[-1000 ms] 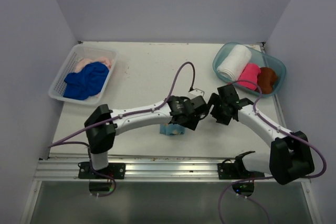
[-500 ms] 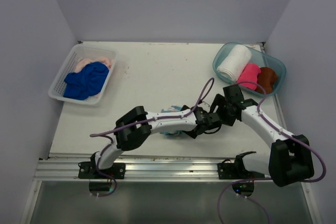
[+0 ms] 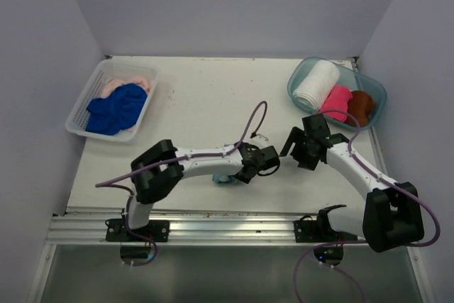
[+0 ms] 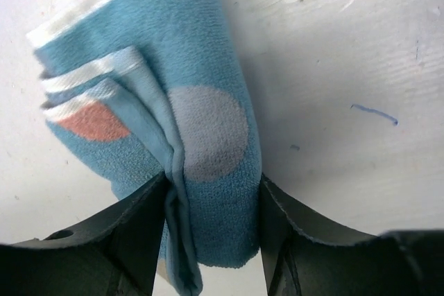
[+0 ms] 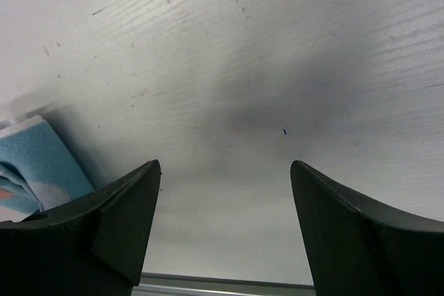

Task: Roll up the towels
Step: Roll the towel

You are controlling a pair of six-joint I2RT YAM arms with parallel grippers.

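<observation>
A light blue towel (image 4: 208,123) with a grey dot and an orange patch lies folded into a loose roll on the table; in the top view only a bit of it (image 3: 222,178) shows under the left arm. My left gripper (image 4: 211,192) is closing on its near end, both fingers pressed against the sides. In the top view the left gripper (image 3: 234,173) is low at the table's front middle. My right gripper (image 3: 296,152) hovers open just to the right, its jaws (image 5: 225,171) over bare table, and the blue towel's edge (image 5: 38,157) shows at its left.
A clear teal tub (image 3: 376,90) at the back right holds a rolled white towel (image 3: 316,84), a pink one (image 3: 338,101) and a brown one (image 3: 361,106). A white lattice basket (image 3: 80,115) at the back left holds a royal blue towel (image 3: 115,108) and a peach one (image 3: 128,83).
The left arm swung around the towel and its jaws have narrowed onto the roll. The right gripper has drawn back slightly to the right and stays open.
</observation>
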